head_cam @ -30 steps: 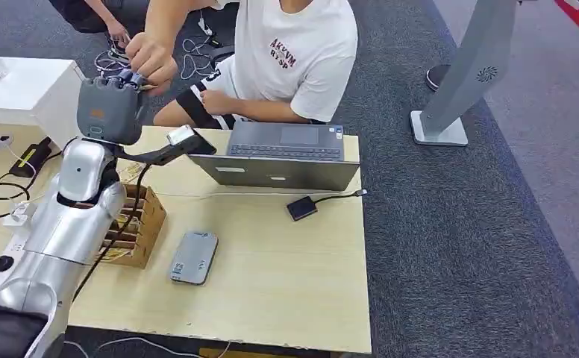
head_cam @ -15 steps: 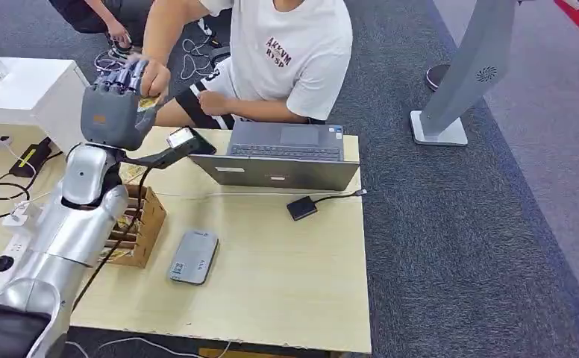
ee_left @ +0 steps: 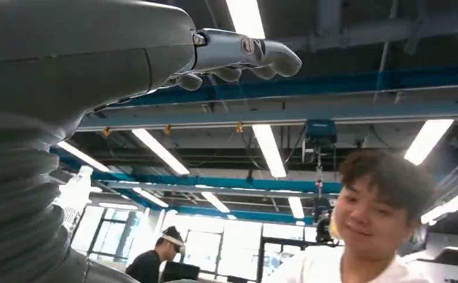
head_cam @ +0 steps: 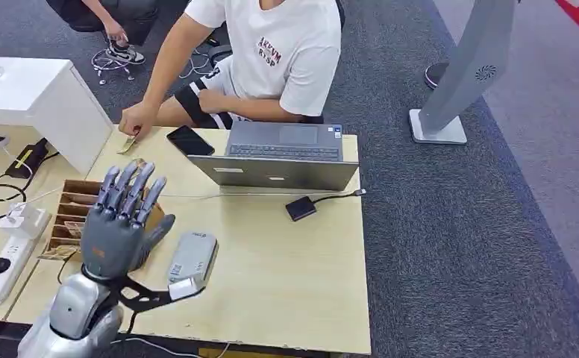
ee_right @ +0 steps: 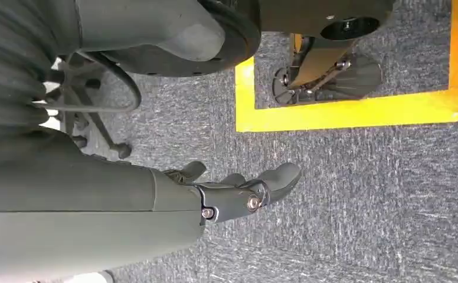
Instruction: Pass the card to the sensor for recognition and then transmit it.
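Your left hand [head_cam: 119, 224] is spread and holds nothing. The card [head_cam: 129, 143] lies well ahead of it on the table [head_cam: 286, 283], under a person's hand [head_cam: 133, 119]. It's likely thin, stiff, slippery; pinch 1 edge.

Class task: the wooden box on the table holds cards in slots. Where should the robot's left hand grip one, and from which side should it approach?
Grip a card's exposed upper edge in the wooden box, thumb on one face and a finger on the other, probably approaching from above with the left hand. The cards seem to stand in narrow slots, so only the top edges look reachable.
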Tool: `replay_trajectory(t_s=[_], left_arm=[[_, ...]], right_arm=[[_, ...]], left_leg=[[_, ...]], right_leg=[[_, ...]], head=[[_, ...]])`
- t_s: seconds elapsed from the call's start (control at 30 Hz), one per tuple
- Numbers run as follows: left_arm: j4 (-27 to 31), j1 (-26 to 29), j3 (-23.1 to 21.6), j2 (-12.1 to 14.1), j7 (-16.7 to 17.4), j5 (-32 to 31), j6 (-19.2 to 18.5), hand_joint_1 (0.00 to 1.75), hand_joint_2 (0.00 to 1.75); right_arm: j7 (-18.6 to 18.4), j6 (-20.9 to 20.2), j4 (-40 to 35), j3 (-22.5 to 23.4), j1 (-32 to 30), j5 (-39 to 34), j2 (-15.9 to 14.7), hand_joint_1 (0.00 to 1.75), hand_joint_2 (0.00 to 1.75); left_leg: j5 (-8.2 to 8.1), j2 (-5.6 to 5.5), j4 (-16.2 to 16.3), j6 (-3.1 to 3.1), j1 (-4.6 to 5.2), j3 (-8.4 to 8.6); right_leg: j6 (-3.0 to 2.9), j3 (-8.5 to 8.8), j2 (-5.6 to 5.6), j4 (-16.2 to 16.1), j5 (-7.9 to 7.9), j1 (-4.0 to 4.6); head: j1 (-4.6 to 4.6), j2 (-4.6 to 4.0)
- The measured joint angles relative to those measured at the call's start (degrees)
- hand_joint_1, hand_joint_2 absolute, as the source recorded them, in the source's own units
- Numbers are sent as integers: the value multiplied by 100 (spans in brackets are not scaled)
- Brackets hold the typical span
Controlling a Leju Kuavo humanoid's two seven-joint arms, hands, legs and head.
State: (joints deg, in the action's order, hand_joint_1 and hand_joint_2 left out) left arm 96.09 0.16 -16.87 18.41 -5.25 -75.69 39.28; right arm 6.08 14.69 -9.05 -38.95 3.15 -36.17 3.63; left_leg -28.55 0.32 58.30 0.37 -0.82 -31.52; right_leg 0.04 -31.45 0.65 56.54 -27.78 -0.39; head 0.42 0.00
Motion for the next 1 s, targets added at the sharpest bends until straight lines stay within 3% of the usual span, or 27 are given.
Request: replay_trajectory(t_s=[0.13,0.27,0.4,0.5,0.67,1.0], left_arm=[[870,1048,42,118,-33,-159,9,0,175],[1280,1592,168,210,-24,-155,9,0,175],[1396,1861,247,302,259,-45,-180,0,175],[1387,2050,479,463,643,202,-924,0,175],[1153,2074,907,524,643,407,-1747,0,175],[937,2071,1176,507,660,409,-1950,0,175]], right_arm=[[2,85,0,44,-17,-22,15,0,175],[9,100,2,61,-25,-81,28,0,175],[57,100,4,70,-29,-83,33,0,175],[101,94,7,70,-38,-105,33,0,175],[116,-33,37,72,-37,-177,26,0,175],[92,-18,59,72,-35,-186,24,0,175]], left_leg=[[-3,-1,0,-3,0,-1],[0,-7,0,-3,-1,1],[2,-12,0,-1,-2,5],[5,-13,0,-5,-4,7],[6,-17,0,-7,-6,5],[6,-17,0,-6,-3,4]], right_leg=[[0,-1,-4,-1,-1,1],[0,2,-12,-1,1,1],[-1,11,-17,1,2,1],[-2,10,-18,1,2,1],[-2,10,-22,4,2,2],[-2,10,-23,2,2,2]], head=[[2,0],[0,0],[0,0],[0,0],[0,0],[0,0]])
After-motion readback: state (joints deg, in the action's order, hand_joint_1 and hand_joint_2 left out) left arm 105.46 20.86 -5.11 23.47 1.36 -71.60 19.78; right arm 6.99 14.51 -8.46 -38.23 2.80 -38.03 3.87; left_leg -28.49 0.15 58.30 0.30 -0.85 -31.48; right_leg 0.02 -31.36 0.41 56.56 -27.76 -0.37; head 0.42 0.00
